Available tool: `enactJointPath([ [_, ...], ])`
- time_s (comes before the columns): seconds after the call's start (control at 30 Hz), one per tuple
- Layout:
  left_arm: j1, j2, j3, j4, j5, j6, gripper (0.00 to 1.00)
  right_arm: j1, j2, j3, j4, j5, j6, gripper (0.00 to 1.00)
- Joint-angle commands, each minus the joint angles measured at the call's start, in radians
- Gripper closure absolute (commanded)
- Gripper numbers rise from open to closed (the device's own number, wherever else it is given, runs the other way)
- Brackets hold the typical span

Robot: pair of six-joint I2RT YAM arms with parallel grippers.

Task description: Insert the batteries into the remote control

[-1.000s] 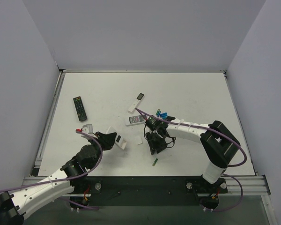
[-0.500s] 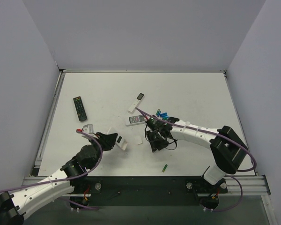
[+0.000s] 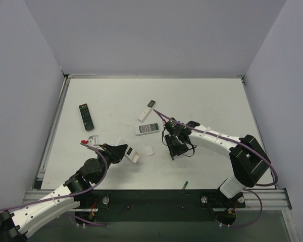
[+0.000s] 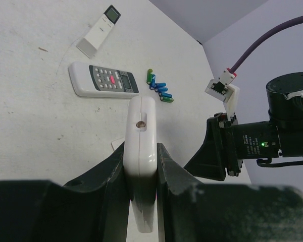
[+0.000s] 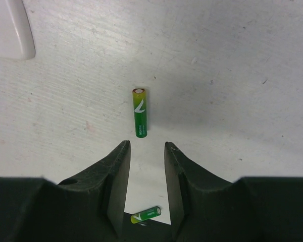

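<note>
My left gripper (image 4: pixel 141 151) is shut on the remote control (image 4: pixel 141 118), held on its long edge with a white side facing the camera. From above, the remote control (image 3: pixel 131 153) sticks out of the left gripper (image 3: pixel 119 151) toward the table's middle. The right gripper (image 5: pixel 146 147) stands open just above the table, nothing between its fingers. A green battery (image 5: pixel 140 112) lies just ahead of its fingertips. Another green battery (image 5: pixel 145 214) lies behind, at the table's front edge (image 3: pixel 184 185). Several blue and green batteries (image 4: pixel 159 86) lie in a cluster beyond the remote.
A white remote with grey keys (image 3: pixel 147 128) and a slim white remote with a screen (image 3: pixel 148 109) lie mid-table. A long black remote (image 3: pixel 86 116) lies far left. A small white flat piece (image 3: pixel 150 150) lies between the grippers. The right gripper (image 3: pixel 174 149) hovers right of it.
The right gripper has moved away from the front edge and to the right. A loose green battery has rolled toward the table's front edge. The left arm keeps its grip.
</note>
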Motion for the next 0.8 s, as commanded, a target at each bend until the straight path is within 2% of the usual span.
enactJointPath([
  [0.0, -0.002, -0.017, -0.008, 0.074, 0.024, -0.031, 1.0, -0.001, 0.032, 0.016, -0.026, -0.02, -0.022, 0.72],
  [0.33, -0.002, 0.011, -0.057, 0.195, 0.029, -0.071, 1.0, 0.004, 0.118, 0.006, 0.013, -0.061, -0.017, 0.77],
  [0.53, -0.002, 0.035, -0.077, 0.263, 0.005, -0.082, 1.0, 0.005, 0.14, 0.003, 0.027, -0.066, -0.012, 0.87],
  [0.67, -0.002, 0.044, -0.086, 0.303, -0.02, -0.088, 1.0, 0.004, 0.129, 0.003, 0.028, -0.076, 0.001, 1.0],
  [0.77, -0.001, 0.052, -0.121, 0.357, -0.051, -0.094, 1.0, 0.004, 0.078, 0.007, 0.031, -0.109, 0.026, 1.0],
])
